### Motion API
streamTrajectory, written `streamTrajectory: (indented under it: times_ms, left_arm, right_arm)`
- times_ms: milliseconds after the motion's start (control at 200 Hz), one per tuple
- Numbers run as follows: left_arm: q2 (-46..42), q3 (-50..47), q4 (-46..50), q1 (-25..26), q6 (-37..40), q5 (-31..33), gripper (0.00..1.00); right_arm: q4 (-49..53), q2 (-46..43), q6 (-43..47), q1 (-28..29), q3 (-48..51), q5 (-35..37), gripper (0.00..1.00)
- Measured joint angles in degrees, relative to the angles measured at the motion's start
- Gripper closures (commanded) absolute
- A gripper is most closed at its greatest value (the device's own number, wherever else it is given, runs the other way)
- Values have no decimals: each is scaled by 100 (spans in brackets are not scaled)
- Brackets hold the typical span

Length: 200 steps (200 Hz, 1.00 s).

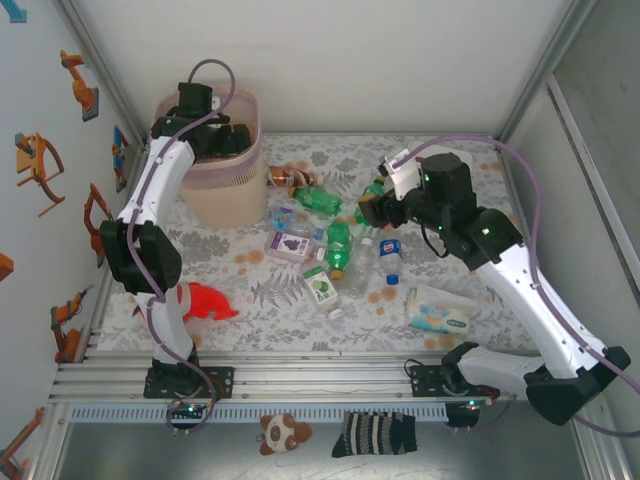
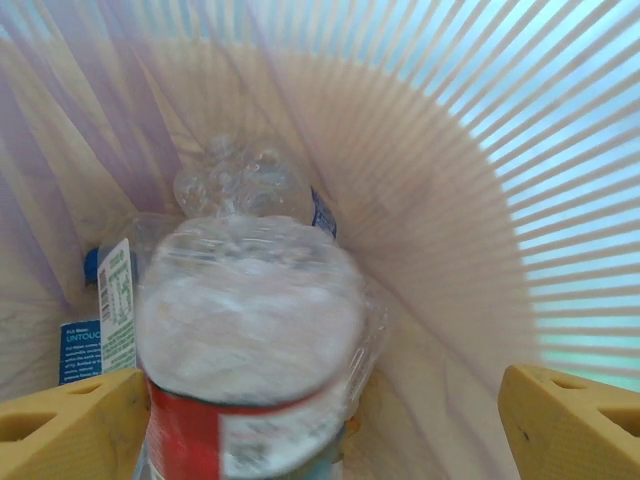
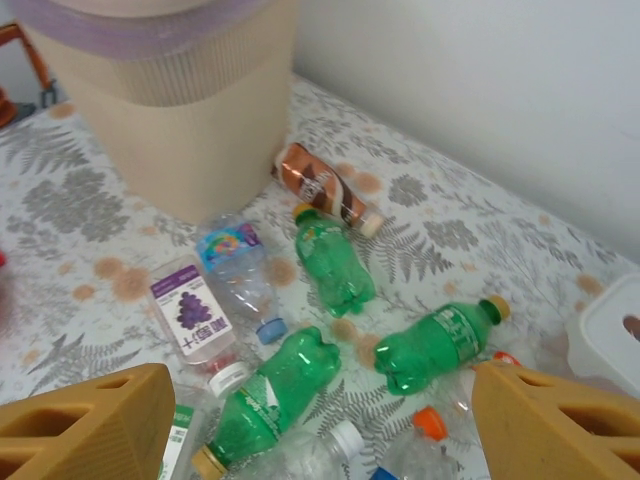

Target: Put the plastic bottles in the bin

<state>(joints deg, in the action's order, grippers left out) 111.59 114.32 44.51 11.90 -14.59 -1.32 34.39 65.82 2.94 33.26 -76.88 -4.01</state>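
The left end effector (image 2: 325, 400) hangs inside the bin (image 1: 220, 195) with its jaws spread wide. A blurred clear bottle with a red label (image 2: 250, 340) sits just beside the left finger and well apart from the right one, above other clear bottles (image 2: 240, 180) lying deeper in the bin. The right end effector (image 3: 322, 390) hovers open and empty over the bench (image 1: 300, 310), where green soda bottles (image 3: 330, 262) lie scattered beside a brown bottle (image 3: 320, 185) — all near the bin's foot.
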Motion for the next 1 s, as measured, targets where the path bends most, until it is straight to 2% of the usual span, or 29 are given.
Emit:
streamTrajectory:
  times_ms: [255,446,746,1001]
  left_arm:
    - [-385,0,-11,-7,24,-39,10]
    - [-909,-210,-210,-28,55,-225,10]
    - [-2059,-1307,-807,-33,68,-592,11]
    - [-2863,-2522,-1434,-33,-4,-1143,12]
  right_arm:
    - [120,286,-601,-42,-70,575,22]
    - [457,767,-1158,-422,-326,649,23]
    - [802,1156,-1947,-1220,-341,396,27]
    - [844,1873,-2275,-1591,-361,9,26]
